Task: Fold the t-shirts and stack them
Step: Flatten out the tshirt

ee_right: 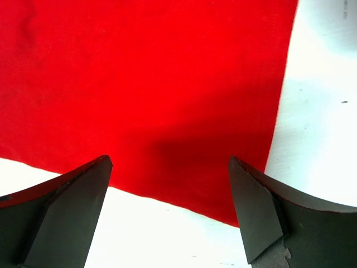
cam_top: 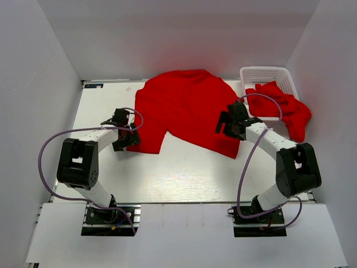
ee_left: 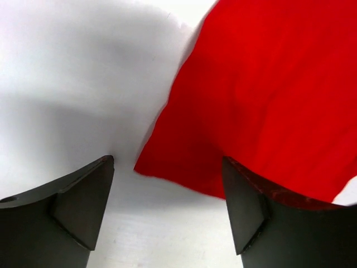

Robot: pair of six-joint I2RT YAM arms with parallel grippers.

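Hovering at opposite sides of the spread t-shirt (cam_top: 184, 109), both arms look set to begin the first fold. The shirt lies flat toward the back of the surface (cam_top: 184, 178). The other t-shirts (cam_top: 285, 110) are heaped in the white basket (cam_top: 268, 72) at the far right and spill over its rim.

The left end effector (ee_left: 167, 160) sits low with its jaws apart, and the cloth's near-left corner lies between its fingers. The right end effector (ee_right: 168, 160) is wide open too, holding nothing, just above the near-right edge.

I'd judge nothing is folded yet. Next, each end effector needs to settle onto its edge and pinch the cloth. Then both should carry it over together so it doesn't bunch.
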